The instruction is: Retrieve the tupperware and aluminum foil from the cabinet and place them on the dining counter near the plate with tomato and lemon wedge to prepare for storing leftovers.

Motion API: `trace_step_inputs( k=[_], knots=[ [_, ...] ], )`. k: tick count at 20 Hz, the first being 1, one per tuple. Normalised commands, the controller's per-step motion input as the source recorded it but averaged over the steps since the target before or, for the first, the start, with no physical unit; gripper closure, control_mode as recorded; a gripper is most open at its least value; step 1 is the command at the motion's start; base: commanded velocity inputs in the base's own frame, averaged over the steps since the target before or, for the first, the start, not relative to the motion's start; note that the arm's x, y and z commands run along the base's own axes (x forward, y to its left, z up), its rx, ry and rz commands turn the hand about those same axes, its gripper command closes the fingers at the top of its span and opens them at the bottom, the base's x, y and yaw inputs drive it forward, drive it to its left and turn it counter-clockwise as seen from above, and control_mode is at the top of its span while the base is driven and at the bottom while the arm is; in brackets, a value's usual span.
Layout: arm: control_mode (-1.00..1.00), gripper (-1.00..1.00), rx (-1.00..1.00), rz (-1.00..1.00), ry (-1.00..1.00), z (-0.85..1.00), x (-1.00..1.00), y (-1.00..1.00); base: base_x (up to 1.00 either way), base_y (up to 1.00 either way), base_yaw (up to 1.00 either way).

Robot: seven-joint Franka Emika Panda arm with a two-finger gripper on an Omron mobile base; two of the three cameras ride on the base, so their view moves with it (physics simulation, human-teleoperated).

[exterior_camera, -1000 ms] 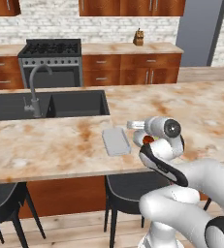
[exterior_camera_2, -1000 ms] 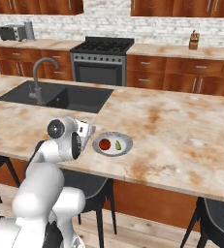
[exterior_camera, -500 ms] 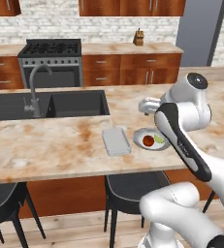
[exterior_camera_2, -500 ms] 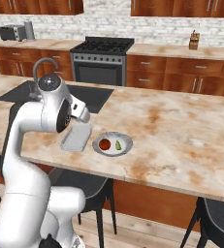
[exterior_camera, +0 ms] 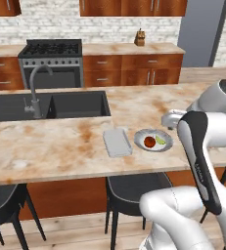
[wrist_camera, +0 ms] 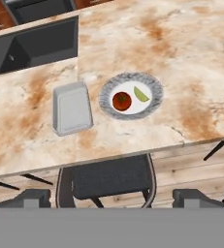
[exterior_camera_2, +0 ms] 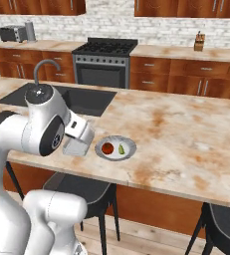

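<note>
Gripper (wrist_camera: pixel 111 198) wide open, empty, up over counter edge. Below it the tupperware (wrist_camera: pixel 72 107) lies flat on dining counter (wrist_camera: pixel 181 58), just beside plate (wrist_camera: pixel 154 99) w/ tomato (wrist_camera: pixel 121 100) & lemon wedge (wrist_camera: pixel 141 94). Prob. light, stiff, slick; grip across long rims. Stool (wrist_camera: pixel 111 179) below edge, sink (exterior_camera: pixel 46 105) & stove (exterior_camera: pixel 51 58) beyond; nothing in the way.

Tupperware (wrist_camera: pixel 72 107) laid flat on dining counter (wrist_camera: pixel 191 58), plate (wrist_camera: pixel 131 96) just beside it w/ tomato (wrist_camera: pixel 121 100) & lemon wedge (wrist_camera: pixel 141 94), dark sink (wrist_camera: pixel 33 46) seen beyond, stool (wrist_camera: pixel 111 180) below counter edge
</note>
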Motion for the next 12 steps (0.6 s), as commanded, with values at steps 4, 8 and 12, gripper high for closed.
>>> trace_step_inputs(
  k=[4,8,12],
  knots=[
    [-1.00,-1.00,0.00,-0.03,0.01,0.00,0.01,-0.01,0.00,0.00,0.00],
    [-1.00,-1.00,0.00,0.00,0.01,0.00,0.05,0.00,0.00,0.00,0.00],
    [1.00,-1.00,0.00,0.00,0.00,0.00,0.00,0.00,-0.39,-0.16,-0.22]
  ],
)
